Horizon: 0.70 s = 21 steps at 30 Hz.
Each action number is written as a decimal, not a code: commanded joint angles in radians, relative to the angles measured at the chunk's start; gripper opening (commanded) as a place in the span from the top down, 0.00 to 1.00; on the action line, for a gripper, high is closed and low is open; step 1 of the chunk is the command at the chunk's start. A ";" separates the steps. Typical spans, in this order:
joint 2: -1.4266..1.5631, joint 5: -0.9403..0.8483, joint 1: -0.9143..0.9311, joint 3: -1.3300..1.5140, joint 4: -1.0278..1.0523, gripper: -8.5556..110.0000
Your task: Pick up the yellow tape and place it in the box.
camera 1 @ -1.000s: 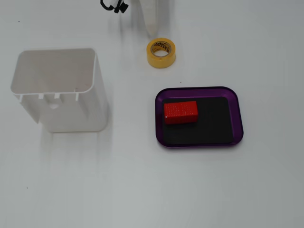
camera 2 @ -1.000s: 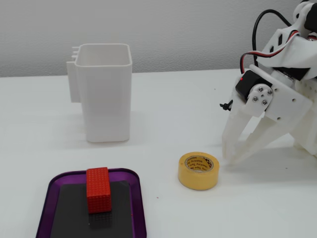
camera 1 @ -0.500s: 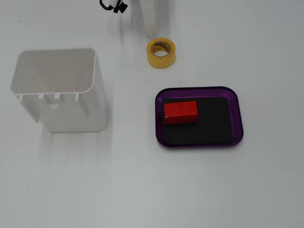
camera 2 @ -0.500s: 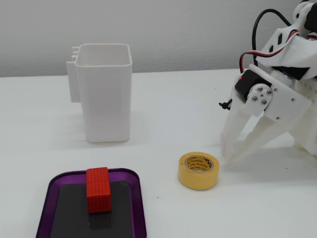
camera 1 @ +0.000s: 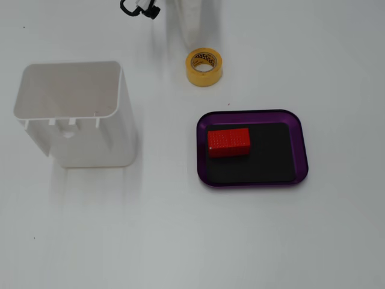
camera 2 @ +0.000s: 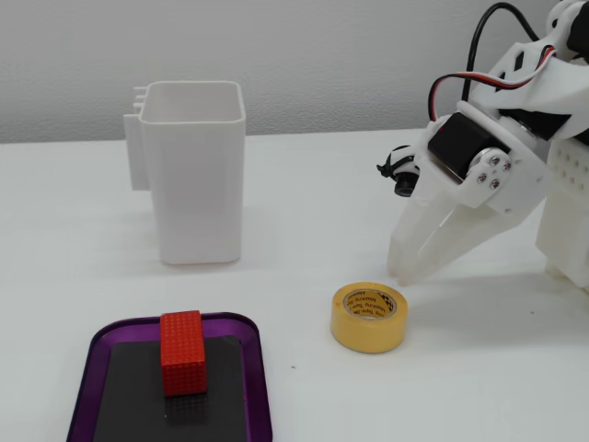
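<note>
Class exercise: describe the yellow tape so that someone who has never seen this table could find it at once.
Start at the purple tray holding the red block. Just beyond its rim, toward the gripper, lies the tape. It is the only ring-shaped, yellow thing; the white bin stands apart.

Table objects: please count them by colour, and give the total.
Yellow: 1, the yellow tape
Red: 1, the red block
Purple: 1, the box
White: 1, the white bin
Total: 4

White table (camera 2: pixel 304 184) below seemingly textured pale wall (camera 2: pixel 304 55).
</note>
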 commanded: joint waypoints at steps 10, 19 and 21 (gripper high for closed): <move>-0.546 -0.015 -0.002 -0.408 0.014 0.84; -1.091 -0.115 -0.066 -0.709 0.118 0.84; -1.152 -0.117 -0.077 -0.723 0.117 0.82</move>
